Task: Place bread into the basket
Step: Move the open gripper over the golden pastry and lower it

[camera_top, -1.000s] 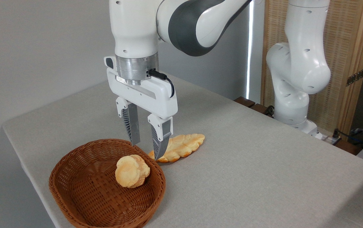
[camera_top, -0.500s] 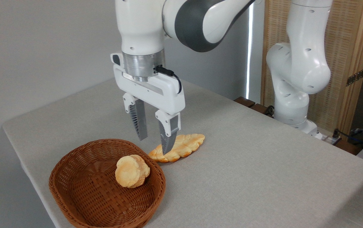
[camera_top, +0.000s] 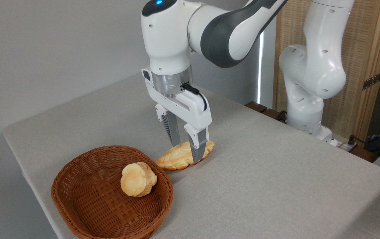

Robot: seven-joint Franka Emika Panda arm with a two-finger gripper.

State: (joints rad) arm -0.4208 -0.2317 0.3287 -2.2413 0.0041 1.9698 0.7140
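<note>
The bread [camera_top: 180, 156] lies on the table [camera_top: 259, 179] directly under the pincer [camera_top: 186, 152], whose jaws stand apart astride its middle, one finger behind and one in front, not yet closed on it. It looks light, stiff-crusted and bumpy, so its thick middle seems the safest hold. The basket [camera_top: 77, 199], holding a bun [camera_top: 138, 179], sits below-left of the pincer, just beside the loaf's near tip.
</note>
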